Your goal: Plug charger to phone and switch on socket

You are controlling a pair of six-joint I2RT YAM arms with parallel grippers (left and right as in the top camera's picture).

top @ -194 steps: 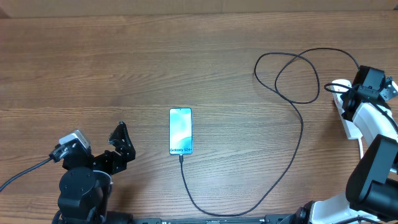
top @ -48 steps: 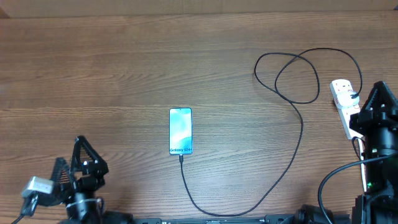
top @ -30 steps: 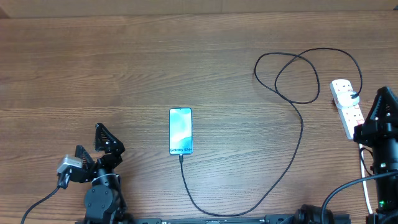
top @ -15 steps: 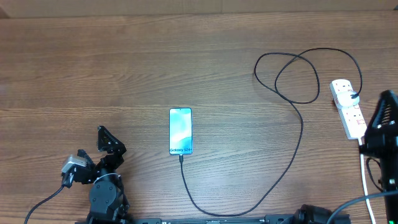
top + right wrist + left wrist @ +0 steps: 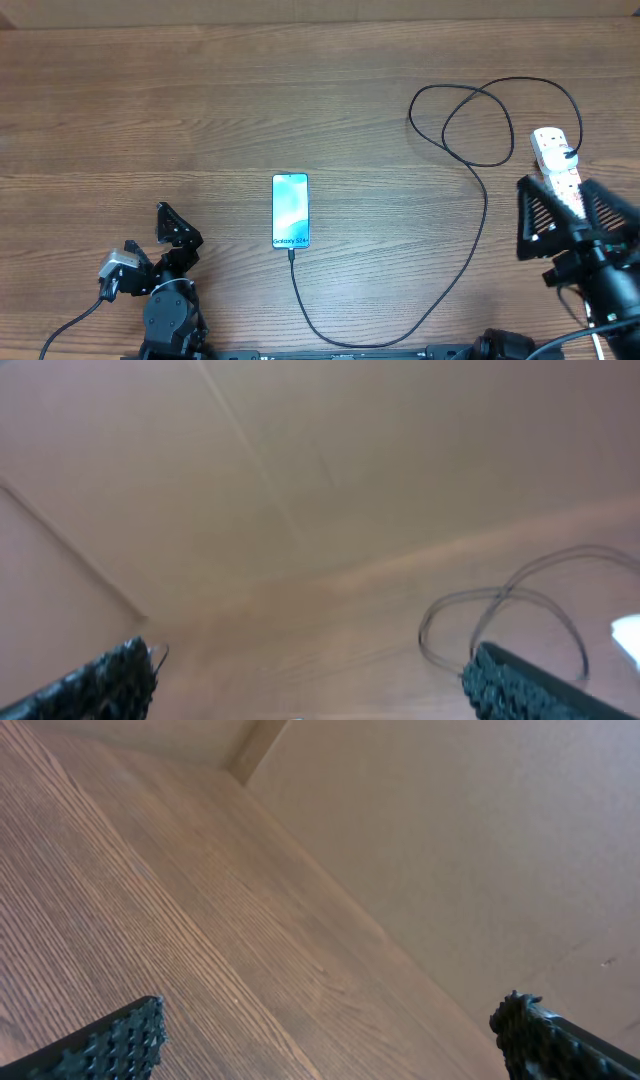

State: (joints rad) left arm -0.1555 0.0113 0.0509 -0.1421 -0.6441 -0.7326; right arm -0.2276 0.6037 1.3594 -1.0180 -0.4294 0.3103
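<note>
The phone lies face up mid-table, its screen lit. The charger, a thin black cable, meets the phone's near end at its tip, curves along the front edge, then rises to loose loops at the back right. The white socket lies at the far right with a white plug in it. My right gripper stands open just in front of it, covering its near end. The right wrist view shows the loops and the socket. My left gripper is open at the front left, holding nothing.
Brown wood table all round. The left wrist view shows bare wood and tan wall between the left gripper's wide-apart fingers. The right gripper frames wood and wall too, with part of the cable's loops. A tan wall runs behind the table.
The right gripper has gone from shut to wide open and has swung left and forward over the socket's near end. The left arm settled at the front left and is still.
</note>
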